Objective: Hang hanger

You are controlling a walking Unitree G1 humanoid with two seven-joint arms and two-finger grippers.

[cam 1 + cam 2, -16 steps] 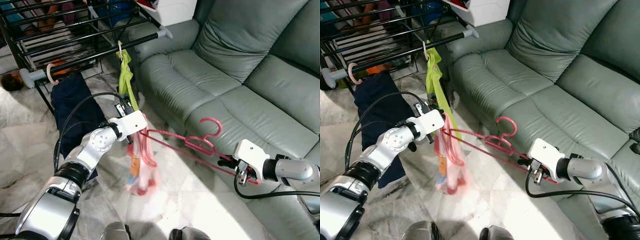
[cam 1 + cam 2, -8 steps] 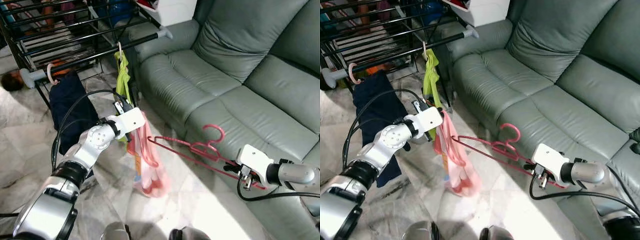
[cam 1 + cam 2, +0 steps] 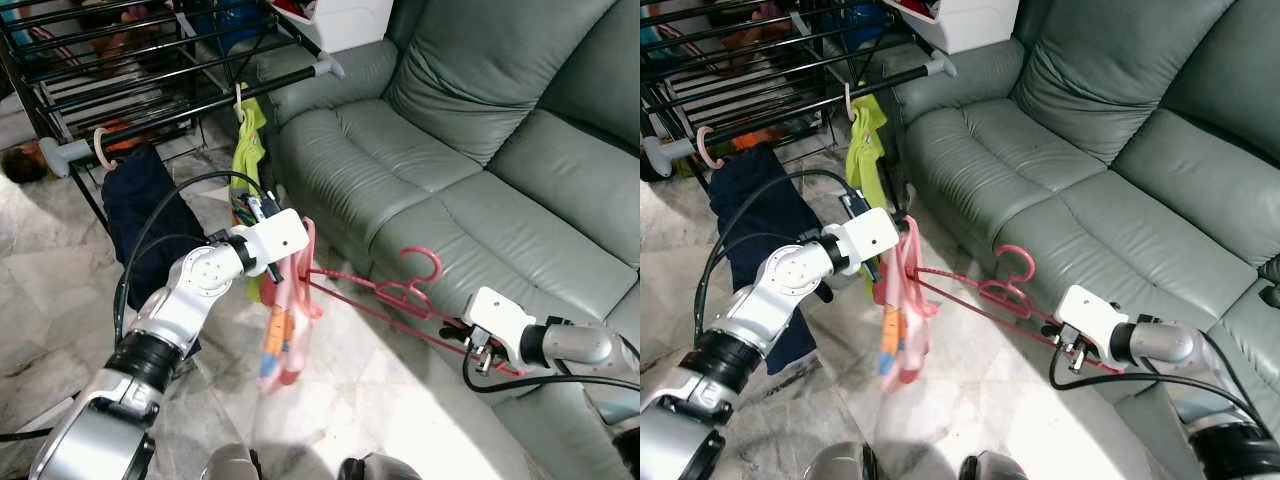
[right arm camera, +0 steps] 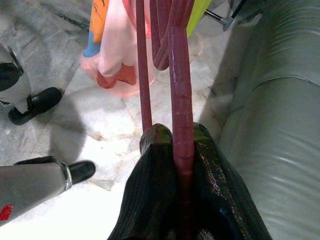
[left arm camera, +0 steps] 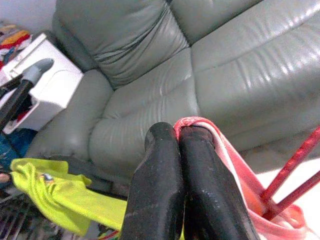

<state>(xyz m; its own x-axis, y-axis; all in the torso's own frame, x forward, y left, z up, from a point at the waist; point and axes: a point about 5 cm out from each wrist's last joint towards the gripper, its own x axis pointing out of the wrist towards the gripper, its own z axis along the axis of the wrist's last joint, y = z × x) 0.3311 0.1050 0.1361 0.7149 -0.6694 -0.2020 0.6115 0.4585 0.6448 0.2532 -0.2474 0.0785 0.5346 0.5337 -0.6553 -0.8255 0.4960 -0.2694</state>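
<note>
A dark pink hanger [image 3: 385,293] lies nearly level in the air in front of the sofa, hook [image 3: 425,262] up. My right gripper [image 4: 181,140] is shut on its end nearest the sofa [image 3: 470,345]. At the hanger's other end hangs a pale pink garment [image 3: 285,325] with orange and blue on it. My left gripper [image 5: 177,134] is shut on the garment's top strap [image 5: 220,142], just under the white wrist block [image 3: 282,233]. The black rack bar [image 3: 200,100] runs behind and above my left arm.
On the bar hang a yellow-green garment [image 3: 248,150] and a navy garment [image 3: 145,210] on a pink hook [image 3: 100,147]. A grey-green leather sofa [image 3: 450,150] takes up the right side. Marble floor [image 3: 380,400] lies below, with my feet at the bottom edge.
My left gripper has moved a little right and up with the pink garment, which swings below it. The right gripper has shifted slightly left, still holding the hanger.
</note>
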